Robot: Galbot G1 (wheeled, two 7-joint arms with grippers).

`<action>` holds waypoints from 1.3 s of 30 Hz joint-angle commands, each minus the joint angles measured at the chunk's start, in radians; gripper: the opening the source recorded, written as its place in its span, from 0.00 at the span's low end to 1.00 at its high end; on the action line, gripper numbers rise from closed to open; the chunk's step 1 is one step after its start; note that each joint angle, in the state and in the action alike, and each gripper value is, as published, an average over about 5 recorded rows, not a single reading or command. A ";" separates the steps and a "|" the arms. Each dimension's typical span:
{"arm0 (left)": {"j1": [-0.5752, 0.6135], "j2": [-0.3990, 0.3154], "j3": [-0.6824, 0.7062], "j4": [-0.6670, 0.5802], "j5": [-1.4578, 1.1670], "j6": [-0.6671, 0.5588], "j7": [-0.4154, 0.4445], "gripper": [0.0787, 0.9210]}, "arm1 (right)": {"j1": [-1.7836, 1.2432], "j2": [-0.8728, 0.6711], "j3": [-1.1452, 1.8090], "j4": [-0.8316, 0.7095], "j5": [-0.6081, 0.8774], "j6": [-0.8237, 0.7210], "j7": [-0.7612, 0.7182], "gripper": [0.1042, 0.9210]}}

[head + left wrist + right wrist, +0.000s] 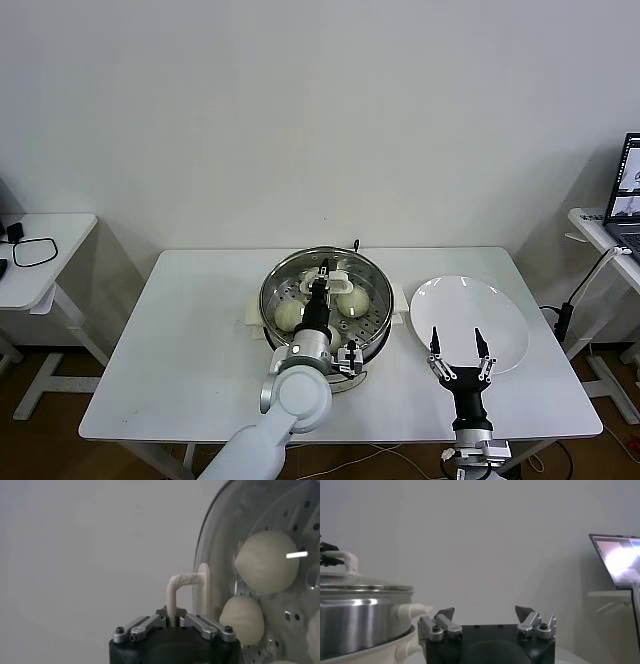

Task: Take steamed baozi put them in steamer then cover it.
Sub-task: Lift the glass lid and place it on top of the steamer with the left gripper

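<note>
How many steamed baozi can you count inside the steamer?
2 show clearly from the head view: one baozi on the robot's left, one on its right, under the cover. The left arm may hide others.

White rounded arm shells, black wrist housings, silver bolted linkages — dark pointed tips on the jaws.

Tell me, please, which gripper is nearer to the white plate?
The right gripper: it hovers open at the plate's near edge. The left gripper is farther off over the steamer, shut on the lid handle.
</note>
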 commanded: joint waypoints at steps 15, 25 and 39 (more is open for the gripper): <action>0.008 -0.011 0.001 0.004 0.003 -0.009 -0.006 0.14 | -0.003 0.002 0.020 -0.001 -0.004 0.003 -0.008 0.88; 0.023 -0.011 -0.012 0.003 0.018 -0.028 -0.007 0.16 | -0.004 0.002 0.023 0.000 -0.004 0.008 -0.008 0.88; 0.147 0.062 -0.035 -0.209 -0.031 -0.033 -0.037 0.60 | 0.002 -0.004 0.027 -0.015 -0.010 0.017 -0.008 0.88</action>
